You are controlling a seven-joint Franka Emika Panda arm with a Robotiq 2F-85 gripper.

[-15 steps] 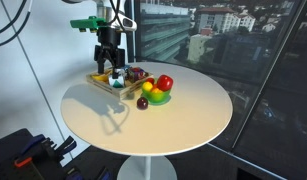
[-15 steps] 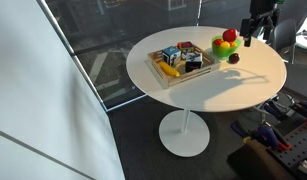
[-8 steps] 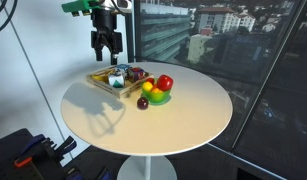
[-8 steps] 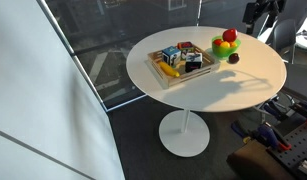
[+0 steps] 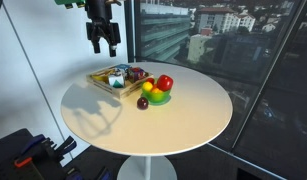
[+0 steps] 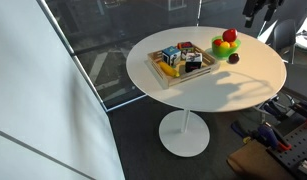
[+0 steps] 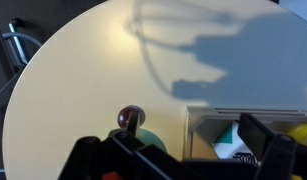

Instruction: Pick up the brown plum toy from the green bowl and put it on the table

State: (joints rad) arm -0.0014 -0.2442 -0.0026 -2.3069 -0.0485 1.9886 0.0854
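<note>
Gripper [image 5: 103, 46] hangs high over the bare desk near the plum, with its fingers spread and nothing between them. Over the last 1 s it has climbed from well above the desk to near the top of the exterior view. It is clear of everything on the desk [image 5: 178, 125].

Plum [image 5: 143, 103] lies far below the gripper and off to one side. It rests on the bare desk, just beside the rim of the bowl [image 5: 161, 99] and not in it. The wrist view agrees: the plum [image 7: 130, 118] sits on cream surface, well below the camera. Whether it touches the bowl rim cannot be told.

Plum and bowl have not shifted during the climb. Red fruit [image 5: 165, 83] and yellow fruit [image 5: 148, 88] sit in the bowl as before, so only the arm has moved.

Reading:
- The release looks finished and the arm is backing off upward.
- With the plum out of the bowl and at rest on the desk, the task looks complete.
- The plum is round and close to the bowl, but it shows no roll across the 3 moments.
- No further grasp seems called for.
</note>
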